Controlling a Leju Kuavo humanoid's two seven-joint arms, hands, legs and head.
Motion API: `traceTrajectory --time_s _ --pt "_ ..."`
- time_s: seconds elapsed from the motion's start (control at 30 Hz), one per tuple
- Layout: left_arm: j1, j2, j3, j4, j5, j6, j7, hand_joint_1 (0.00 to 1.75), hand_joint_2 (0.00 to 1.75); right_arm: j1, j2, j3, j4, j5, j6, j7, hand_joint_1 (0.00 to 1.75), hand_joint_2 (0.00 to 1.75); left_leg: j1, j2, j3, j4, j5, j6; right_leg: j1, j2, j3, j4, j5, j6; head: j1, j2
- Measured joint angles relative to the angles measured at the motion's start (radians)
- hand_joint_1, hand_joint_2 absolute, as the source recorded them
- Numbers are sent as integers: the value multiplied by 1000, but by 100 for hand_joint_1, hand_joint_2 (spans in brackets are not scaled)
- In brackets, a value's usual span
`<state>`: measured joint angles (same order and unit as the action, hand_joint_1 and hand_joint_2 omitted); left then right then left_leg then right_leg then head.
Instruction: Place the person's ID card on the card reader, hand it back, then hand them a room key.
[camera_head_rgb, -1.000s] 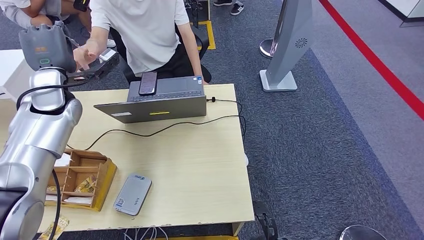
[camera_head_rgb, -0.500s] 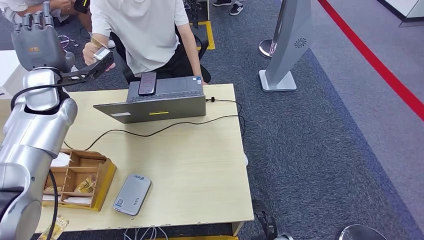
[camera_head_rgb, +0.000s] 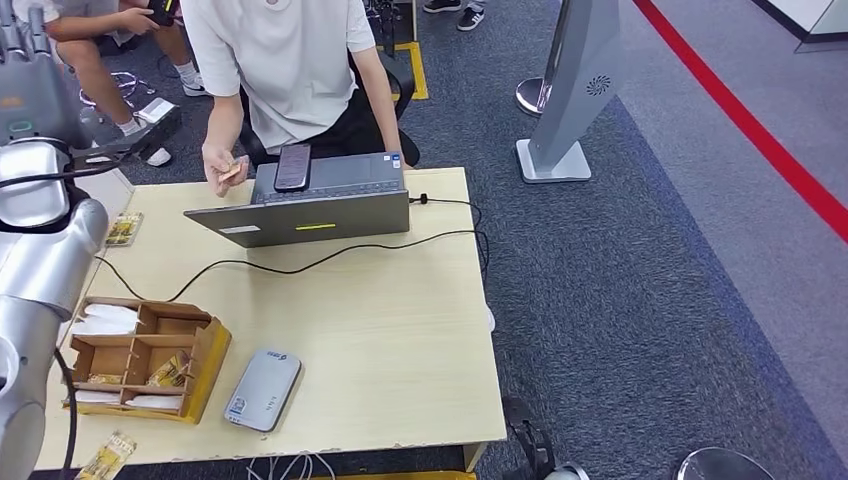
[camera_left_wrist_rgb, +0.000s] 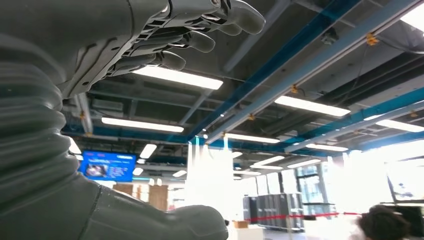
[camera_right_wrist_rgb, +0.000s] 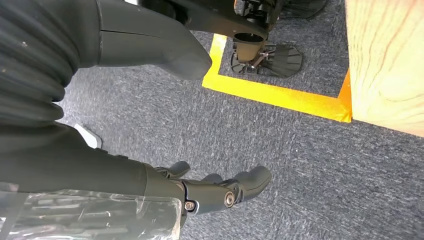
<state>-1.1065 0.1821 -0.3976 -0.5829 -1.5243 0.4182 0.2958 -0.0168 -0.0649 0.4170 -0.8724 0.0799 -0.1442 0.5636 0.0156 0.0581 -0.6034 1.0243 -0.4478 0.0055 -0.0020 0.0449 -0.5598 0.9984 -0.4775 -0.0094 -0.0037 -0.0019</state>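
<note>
My left hand (camera_head_rgb: 30, 85) is raised high at the far left, beyond the table's back corner; in the left wrist view this hand (camera_left_wrist_rgb: 150, 40) has its fingers spread with nothing in them, against the ceiling. A person in a white shirt (camera_head_rgb: 285, 60) stands behind the laptop and holds a small card (camera_head_rgb: 232, 172) just off its left end. The grey card reader (camera_head_rgb: 263, 389) lies near the table's front edge with nothing on it. A wooden organiser (camera_head_rgb: 140, 355) with cards in its slots stands at the front left. My right hand (camera_right_wrist_rgb: 200, 190) hangs empty over the carpet beside the table.
An open laptop (camera_head_rgb: 310, 205) with a phone (camera_head_rgb: 293, 165) on it stands at the back of the table (camera_head_rgb: 400, 330), and a black cable (camera_head_rgb: 300, 265) crosses the middle. A yellowish packet (camera_head_rgb: 122, 229) lies at the left edge. Another seated person (camera_head_rgb: 90, 30) is at the back left.
The person took the card from my left hand and lowered it to the laptop. My left arm drew back to the left and up, uncovering the table's left edge.
</note>
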Motion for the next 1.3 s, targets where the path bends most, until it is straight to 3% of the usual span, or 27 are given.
traceTrajectory --time_s 0.13,0.27,0.4,0.5,0.57,0.7,0.8,0.9,1.1,1.3 --pt "1 105 31 0 29 33 -47 0 175 0 -8 0 9 5 15 -20 0 175 1 0 0 0 0 0 0 0 -2 1 -1 -2 -1 0" --pt "7 212 65 3 54 44 -30 0 175 -6 -11 0 22 18 22 -31 0 175 2 0 -2 -2 0 -5 2 0 -2 3 -2 -5 3 0" --pt "54 389 151 32 190 87 -66 0 175 -13 -11 0 40 31 40 -45 0 175 1 10 2 -3 -4 -13 1 10 -4 5 -4 -8 1 0" --pt "158 523 283 80 366 140 -130 0 175 -15 -12 -6 57 32 50 -58 0 175 1 12 5 -5 -7 -17 0 11 -3 5 -8 -12 0 0" --pt "269 588 387 111 483 157 -152 0 175 -14 -14 -12 62 33 59 -62 0 175 0 11 7 -6 -8 -19 -1 11 -3 5 -11 -13 -1 0" --pt "546 664 653 169 729 162 -231 0 175 6 -24 -22 61 40 75 -57 0 175 -1 8 8 -7 -12 -22 -2 7 -1 5 -17 -14 -5 0" --pt "721 651 862 193 908 137 -330 0 175 36 -35 -28 43 35 76 -53 0 175 -2 -1 7 -6 -14 -21 -4 -3 1 4 -20 -10 -5 0" --pt "848 591 1053 213 1042 94 -372 0 175 70 -42 -34 10 10 70 -52 0 175 -5 -10 7 -6 -15 -18 -7 -11 5 3 -24 -7 -5 0" --pt "984 381 1347 257 1221 9 -395 0 175 148 -55 -18 -93 -49 8 -27 0 175 -8 -21 8 -6 -18 -13 -10 -22 13 -1 -26 -3 -3 0" --pt "1032 183 1484 289 1252 -57 -373 0 175 181 -72 56 -182 -92 -40 11 0 175 -11 -24 7 -5 -17 -8 -12 -26 15 -5 -24 1 0 0"
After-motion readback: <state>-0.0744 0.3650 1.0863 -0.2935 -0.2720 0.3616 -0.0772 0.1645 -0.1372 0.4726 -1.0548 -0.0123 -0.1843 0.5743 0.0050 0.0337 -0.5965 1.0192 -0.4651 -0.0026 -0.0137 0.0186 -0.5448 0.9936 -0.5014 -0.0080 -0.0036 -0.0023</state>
